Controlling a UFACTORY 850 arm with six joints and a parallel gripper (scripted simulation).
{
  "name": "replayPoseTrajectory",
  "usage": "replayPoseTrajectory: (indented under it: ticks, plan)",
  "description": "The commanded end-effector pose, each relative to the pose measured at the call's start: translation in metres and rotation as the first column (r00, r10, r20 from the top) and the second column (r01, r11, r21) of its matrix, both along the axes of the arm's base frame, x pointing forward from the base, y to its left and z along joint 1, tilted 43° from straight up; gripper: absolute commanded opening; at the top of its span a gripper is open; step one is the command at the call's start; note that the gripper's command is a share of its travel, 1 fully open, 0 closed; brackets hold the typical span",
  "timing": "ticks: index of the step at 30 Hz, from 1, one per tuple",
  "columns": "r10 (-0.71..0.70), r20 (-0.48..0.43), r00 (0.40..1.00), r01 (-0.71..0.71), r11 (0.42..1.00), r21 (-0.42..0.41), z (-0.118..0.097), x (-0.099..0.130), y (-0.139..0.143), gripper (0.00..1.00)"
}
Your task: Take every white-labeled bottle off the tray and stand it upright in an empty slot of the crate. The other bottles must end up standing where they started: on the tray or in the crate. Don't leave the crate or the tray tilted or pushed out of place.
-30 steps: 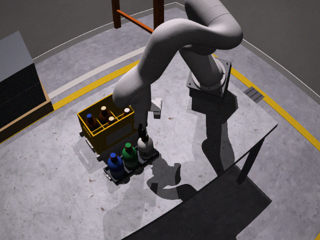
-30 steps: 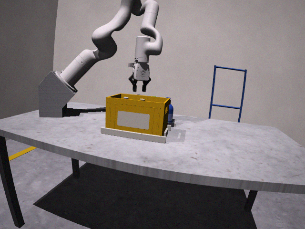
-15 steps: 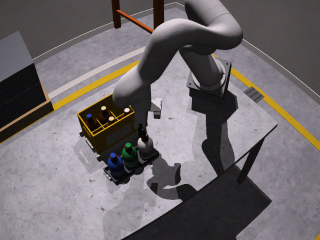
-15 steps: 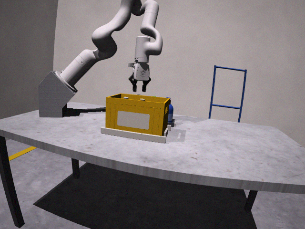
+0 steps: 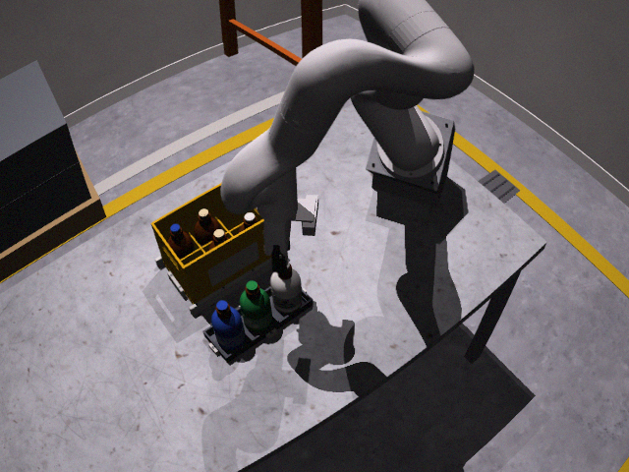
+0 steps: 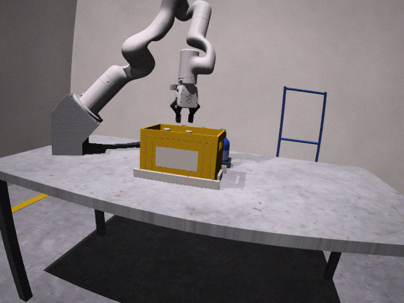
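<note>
The grey marbled worktop carries the arm's grey wedge-shaped pedestal near its far corner on the arm's side. The white six-joint arm reaches out from there over the middle of the worktop.

The yellow slotted crate stands level on a pale base strip, roughly midway across the worktop. Four brown bottles occupy its slots: one blue-capped and three with cream caps.

The black narrow tray lies just beside the crate on the side away from the exterior camera. It holds three upright bottles in a row: a blue bottle, a green bottle and a white-bodied bottle at the end nearest the pedestal.

The black-fingered gripper hangs vertically, pointing down. Its jaws stand partly open and grip nothing. In the exterior view the fingertips sit above the crate's rim line. In the top view the fingers appear directly over the white-bodied bottle's neck; contact with the cap cannot be determined.
</note>
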State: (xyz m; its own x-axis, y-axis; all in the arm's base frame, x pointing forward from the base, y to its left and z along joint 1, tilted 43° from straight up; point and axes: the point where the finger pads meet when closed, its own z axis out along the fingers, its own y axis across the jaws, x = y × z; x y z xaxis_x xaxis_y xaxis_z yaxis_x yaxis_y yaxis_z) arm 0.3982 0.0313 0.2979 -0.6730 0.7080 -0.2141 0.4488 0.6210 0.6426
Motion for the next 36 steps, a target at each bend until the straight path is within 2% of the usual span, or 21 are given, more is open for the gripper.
replayPoseTrajectory:
  ticks: [1, 36]
  plan:
    - [0.0, 0.002, 1.0, 0.0, 1.0, 0.0, -0.002, 0.002, 0.001, 0.66]
    - [0.0, 0.002, 1.0, 0.0, 1.0, 0.0, -0.025, 0.021, 0.012, 0.66]
